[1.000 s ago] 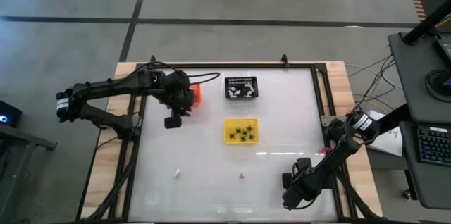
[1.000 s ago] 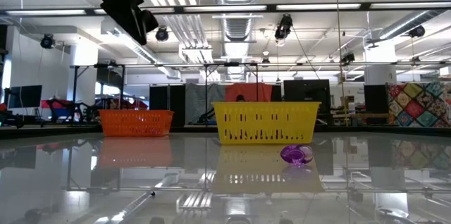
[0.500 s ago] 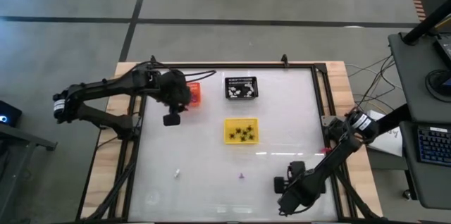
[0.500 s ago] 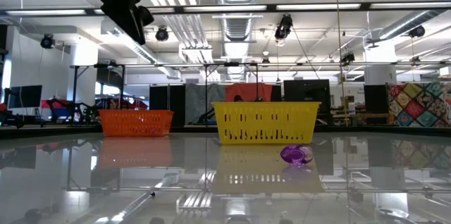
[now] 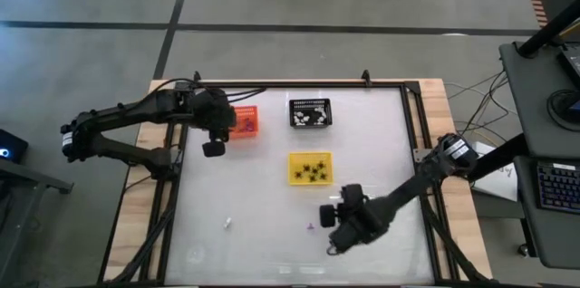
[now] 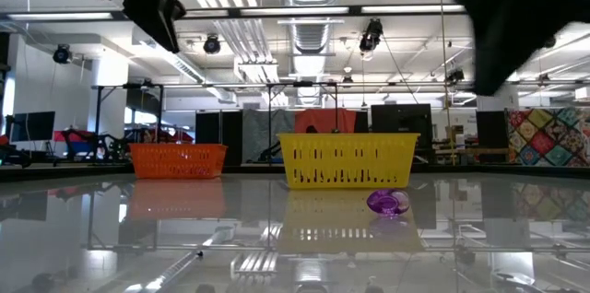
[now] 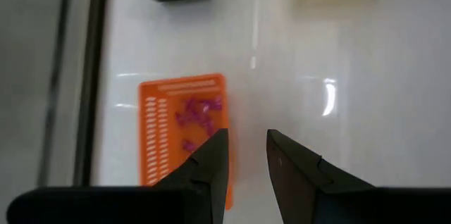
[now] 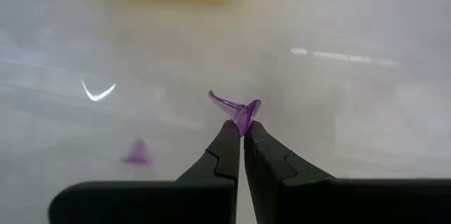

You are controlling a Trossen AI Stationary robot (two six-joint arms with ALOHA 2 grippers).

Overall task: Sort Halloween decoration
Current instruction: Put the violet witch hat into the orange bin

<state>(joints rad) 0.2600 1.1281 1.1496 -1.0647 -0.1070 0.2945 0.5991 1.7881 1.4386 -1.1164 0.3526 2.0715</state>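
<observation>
Two arms have shifted in the past second. On the left, the left gripper (image 5: 214, 148), fingers slightly apart and empty, has drawn back from the orange basket (image 5: 245, 121) of purple pieces. On the right, the right gripper (image 5: 332, 248) has swept inward over the table, clamped on a purple piece (image 8: 239, 111), likely bound for that basket. The piece's long axis lies crosswise to the fingers.

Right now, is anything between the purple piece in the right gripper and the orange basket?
Likely yes. The yellow slotted plastic basket sits on or near the straight line from the right gripper, shut on the small purple plastic piece, to the orange slotted plastic basket. The left gripper hovers beside that basket.
</observation>
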